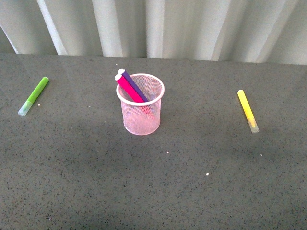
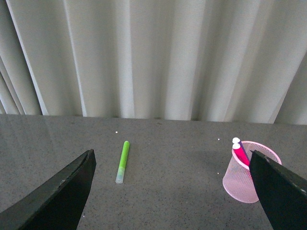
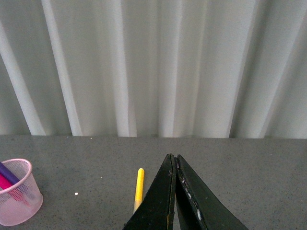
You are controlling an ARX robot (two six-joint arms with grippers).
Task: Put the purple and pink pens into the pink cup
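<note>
The pink cup [image 1: 140, 105] stands upright mid-table. The pink pen [image 1: 128, 87] and the purple pen [image 1: 135, 87] both lean inside it, white ends poking over the rim toward the left. The left wrist view shows the cup [image 2: 242, 179] with both pens, partly behind one finger. My left gripper [image 2: 172, 165] is open, nothing between its fingers. In the right wrist view the cup [image 3: 17, 201] sits at the edge. My right gripper [image 3: 173, 157] is shut on nothing. Neither arm shows in the front view.
A lime-green marker [image 1: 33, 96] lies at the left of the table, also seen as the green marker [image 2: 122, 161] in the left wrist view. A yellow marker [image 1: 248, 110] lies at the right, the same yellow marker [image 3: 138, 189] beside my right fingers. Curtains hang behind the table.
</note>
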